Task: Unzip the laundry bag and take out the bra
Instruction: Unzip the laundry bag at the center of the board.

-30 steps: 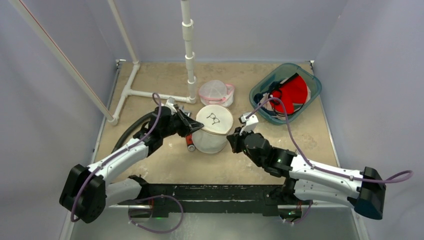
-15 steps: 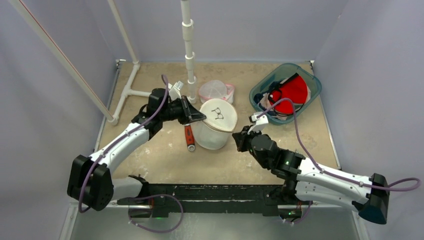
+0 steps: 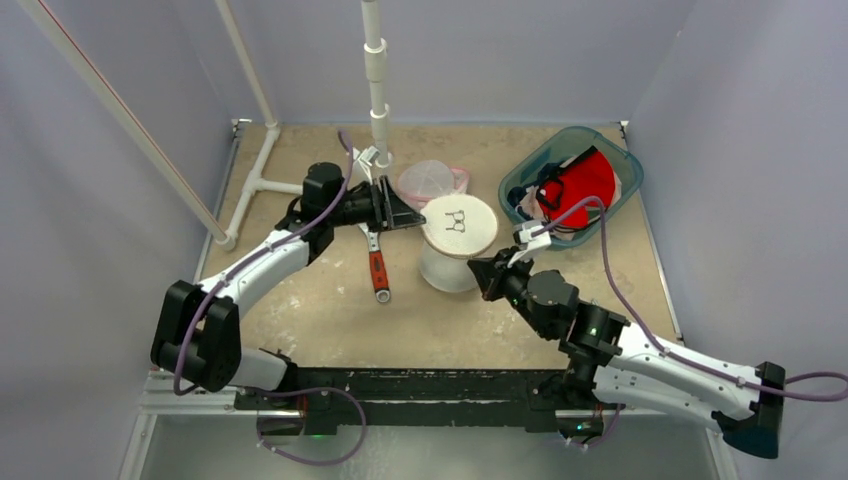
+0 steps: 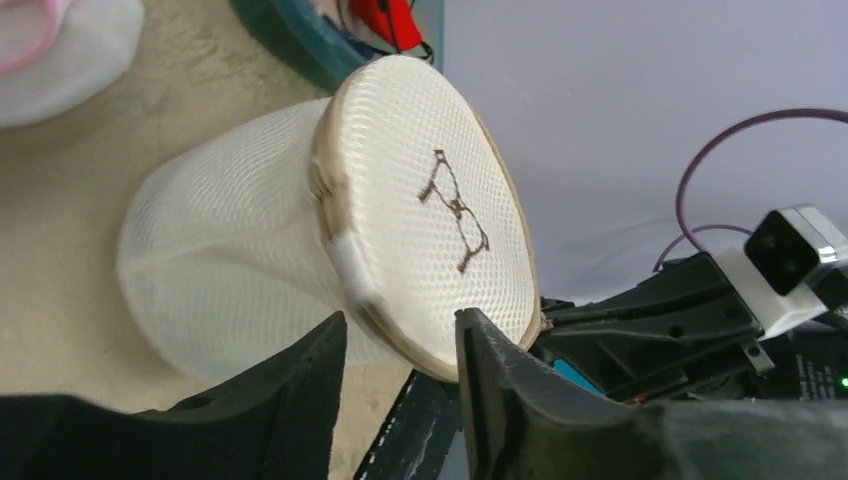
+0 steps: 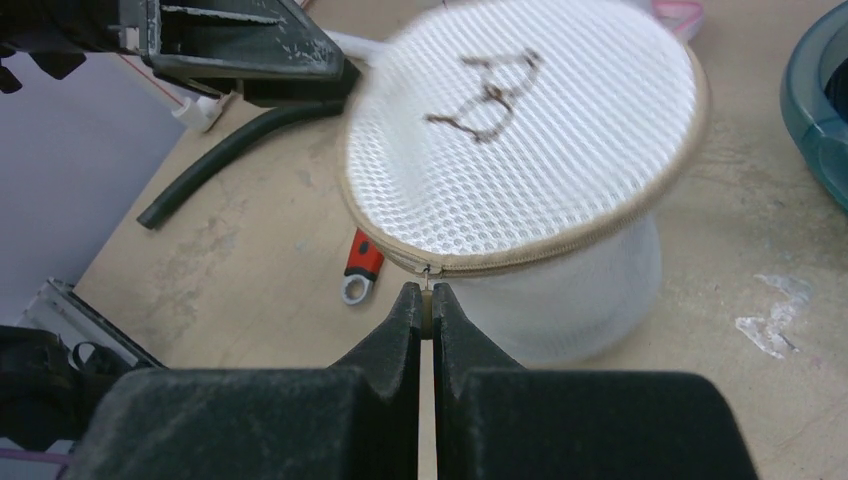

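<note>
Light is even and diffuse, seemingly from overhead. We note only soft, faint shadows on the table (image 3: 330, 315) around the laundry bag (image 3: 458, 225). The overhead view is sharp throughout. Left wrist: mesh crisp, left gripper (image 4: 400, 320) dark and soft-focused at the lens. Right wrist: the bag's far rim smears slightly, zipper pull (image 5: 430, 281) legible, right gripper (image 5: 425, 293) near-black, little detail.

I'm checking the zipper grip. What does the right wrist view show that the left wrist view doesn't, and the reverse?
Right wrist only: the right gripper shut on the zipper pull, and a red-handled tool on the table. Left wrist only: the left gripper open beside the laundry bag, and a white tab on its rim. Both: the laundry bag with its bra drawing.
</note>
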### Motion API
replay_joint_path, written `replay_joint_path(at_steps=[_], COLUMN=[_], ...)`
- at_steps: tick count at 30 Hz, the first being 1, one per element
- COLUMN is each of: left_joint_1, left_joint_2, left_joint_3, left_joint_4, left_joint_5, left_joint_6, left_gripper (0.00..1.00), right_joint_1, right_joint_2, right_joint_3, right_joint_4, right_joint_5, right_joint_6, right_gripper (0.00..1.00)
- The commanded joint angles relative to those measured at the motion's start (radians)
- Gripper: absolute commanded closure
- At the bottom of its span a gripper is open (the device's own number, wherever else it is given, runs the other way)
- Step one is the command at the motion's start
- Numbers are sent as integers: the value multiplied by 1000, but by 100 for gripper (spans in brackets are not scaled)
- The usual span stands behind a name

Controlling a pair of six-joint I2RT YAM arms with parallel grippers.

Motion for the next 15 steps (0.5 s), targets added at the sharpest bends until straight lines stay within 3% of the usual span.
replay_joint_path(at_steps=[1, 3, 7, 11, 15], left_joint_1=[17, 17, 17, -14, -156], left_joint_2=[-32, -75, -233, -451, -559], left_joint_3=[-108, -142, -210, -340, -399], left_joint_4=[92, 45, -84, -97, -124], left_joint_5=[-72, -149, -379, -553, -722], left_joint_6=[-7, -8, -57, -290, -481], left_gripper=[44, 30, 17, 16, 18], right_joint_1=[-1, -1, -1, -1, -1], right_joint_2=[35, 47, 74, 108, 119], right_joint_3=[-2, -14, -22, -26, -50], right_joint_4=[60, 73, 87, 83, 79], right_joint_5=[-48, -60, -68, -65, -56], right_joint_6=[-28, -26, -30, -32, -13], right_gripper=[100, 100, 100, 100, 100])
